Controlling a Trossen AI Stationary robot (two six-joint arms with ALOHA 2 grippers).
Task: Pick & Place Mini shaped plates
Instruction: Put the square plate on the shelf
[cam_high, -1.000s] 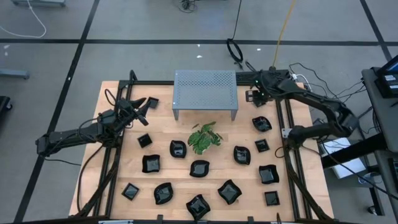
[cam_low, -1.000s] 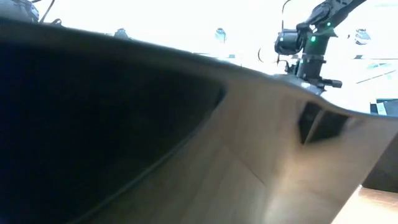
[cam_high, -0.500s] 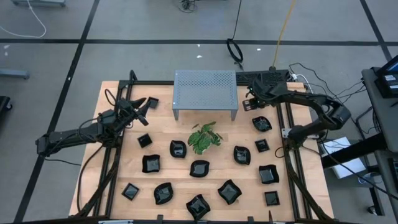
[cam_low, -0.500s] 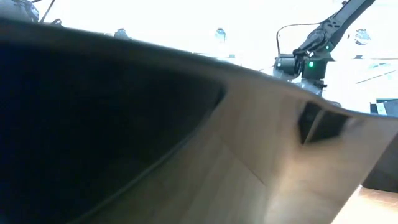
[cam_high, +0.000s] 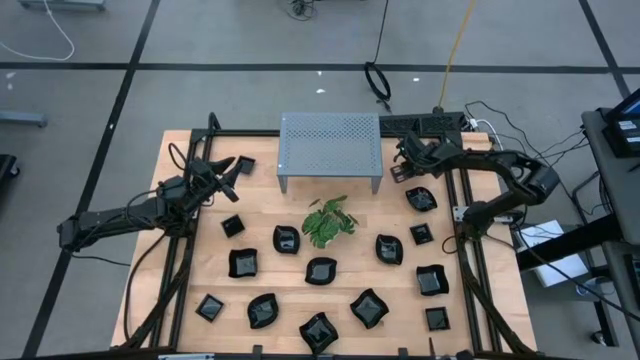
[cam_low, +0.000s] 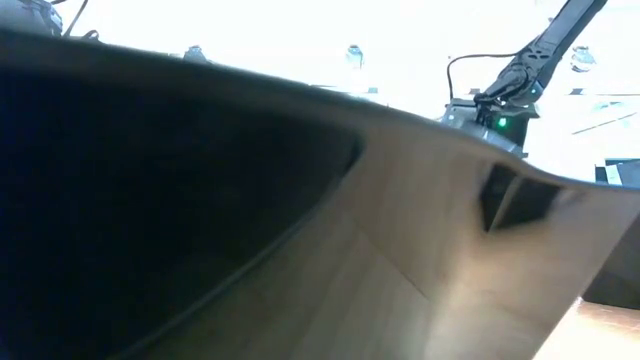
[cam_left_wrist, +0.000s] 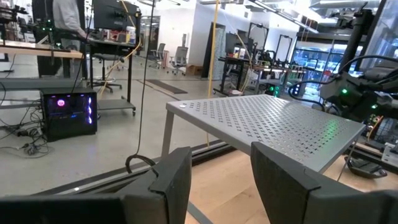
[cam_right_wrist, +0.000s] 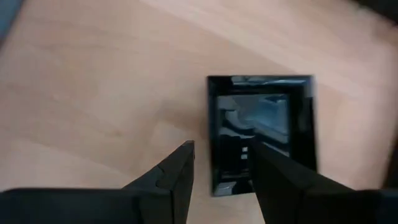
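Observation:
Several small glossy black mini shaped plates (cam_high: 389, 249) lie flat on the wooden table (cam_high: 180, 270). My right gripper (cam_high: 402, 168) hangs low beside the right end of the grey perforated stand (cam_high: 330, 145), pointing steeply down, open. In its wrist view a square black plate (cam_right_wrist: 264, 134) lies right below it. One finger (cam_right_wrist: 177, 171) stands over the bare wood beside the plate's edge and the other (cam_right_wrist: 277, 177) over the plate; neither is seen to touch it. My left gripper (cam_left_wrist: 221, 183) waits open and level at the far left, near a plate (cam_high: 243, 165).
A green leafy plant (cam_high: 328, 220) stands in the middle, just in front of the stand. A black frame rail (cam_high: 462, 240) runs along the table's right side near my right arm. In the low view a dark glossy shape close to the camera hides most of the table.
My right gripper has come down toward the table beside the stand's right end, rolling about its own axis, and now hangs low over the square plate. The plates have stayed in place.

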